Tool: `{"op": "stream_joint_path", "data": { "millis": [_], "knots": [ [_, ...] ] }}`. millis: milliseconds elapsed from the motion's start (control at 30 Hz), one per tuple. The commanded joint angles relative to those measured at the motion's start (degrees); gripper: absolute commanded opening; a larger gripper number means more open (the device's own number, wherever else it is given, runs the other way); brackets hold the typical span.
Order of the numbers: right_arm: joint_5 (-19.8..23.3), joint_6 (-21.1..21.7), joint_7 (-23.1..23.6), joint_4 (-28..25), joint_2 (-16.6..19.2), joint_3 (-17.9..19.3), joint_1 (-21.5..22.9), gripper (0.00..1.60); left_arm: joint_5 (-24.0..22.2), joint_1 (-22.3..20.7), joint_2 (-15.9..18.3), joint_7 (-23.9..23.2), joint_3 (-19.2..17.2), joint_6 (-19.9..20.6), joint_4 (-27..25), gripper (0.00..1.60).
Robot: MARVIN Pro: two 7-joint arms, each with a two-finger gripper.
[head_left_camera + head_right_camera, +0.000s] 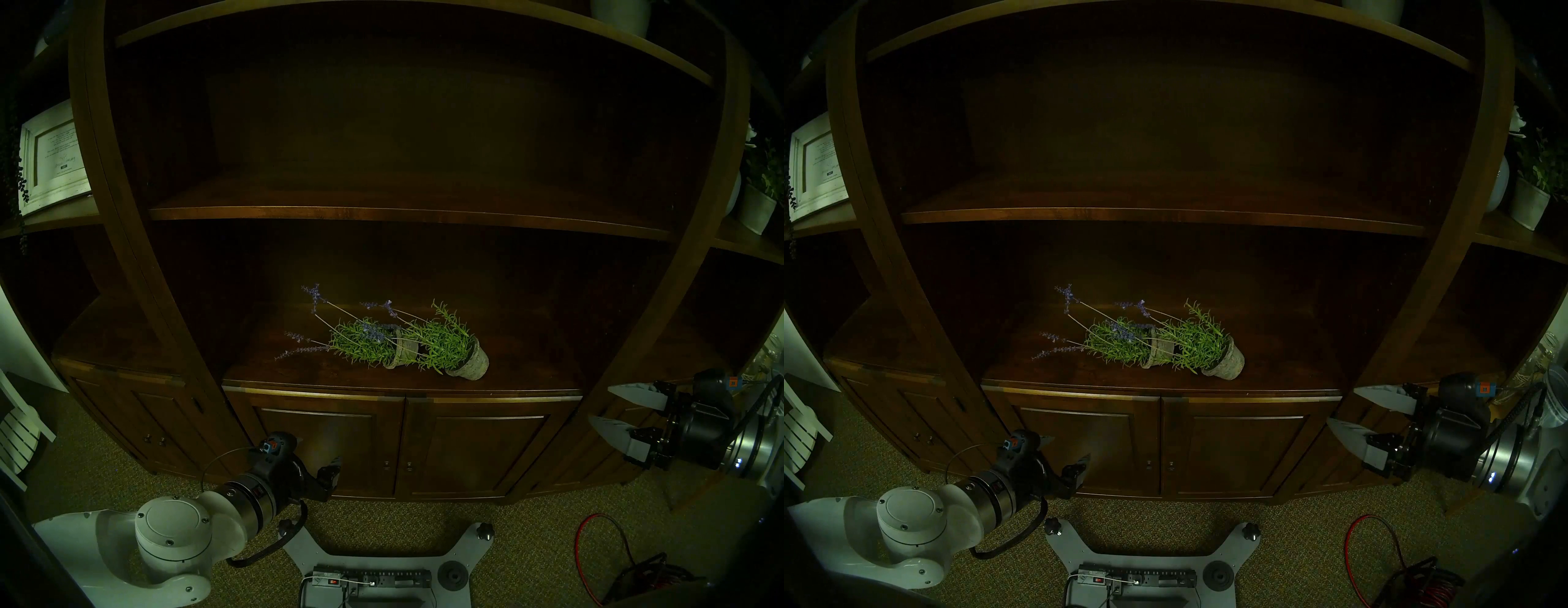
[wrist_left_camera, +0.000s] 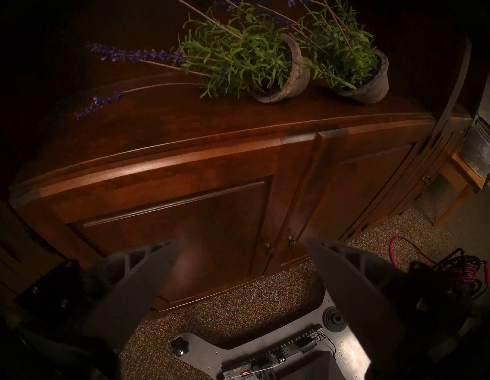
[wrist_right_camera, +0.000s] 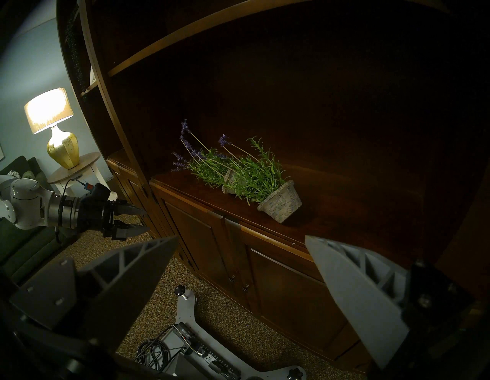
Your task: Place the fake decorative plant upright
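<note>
Two fake lavender plants lie on their sides on the dark wooden cabinet ledge (image 1: 271,373), with their stems pointing left. The left plant (image 1: 360,342) has a grey stone pot (image 1: 401,354) (image 2: 286,77). The right plant (image 1: 441,344) leans over it, in a matching pot (image 1: 469,365) (image 3: 281,204). My left gripper (image 1: 318,450) (image 2: 244,242) hangs open and empty, low in front of the cabinet doors and below the plants. My right gripper (image 1: 601,403) (image 3: 240,237) is open and empty to the right of the ledge, well above its height.
An upper shelf board (image 1: 382,212) overhangs the ledge. The cabinet's upright posts (image 1: 140,254) flank the bay. Closed doors (image 1: 466,454) sit below. The robot base with a power strip (image 1: 373,579) and a red cable (image 1: 594,547) lie on the carpet. A lit lamp (image 3: 50,111) stands at the left.
</note>
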Motion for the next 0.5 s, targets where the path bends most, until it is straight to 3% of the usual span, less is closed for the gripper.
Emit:
{"op": "stream_joint_path", "data": {
  "millis": [0, 467],
  "knots": [
    [0.0, -0.1, 0.0, 0.0, 0.0, 0.1, 0.1, 1.6, 1.5, -6.2, -3.8, -0.9, 0.5, 3.4, -3.6, 1.6],
    [0.0, -0.1, 0.0, 0.0, 0.0, 0.1, 0.0, 1.6, 4.1, -14.5, -13.0, -3.0, 3.8, 13.5, -5.2, 1.6]
  ]
}}
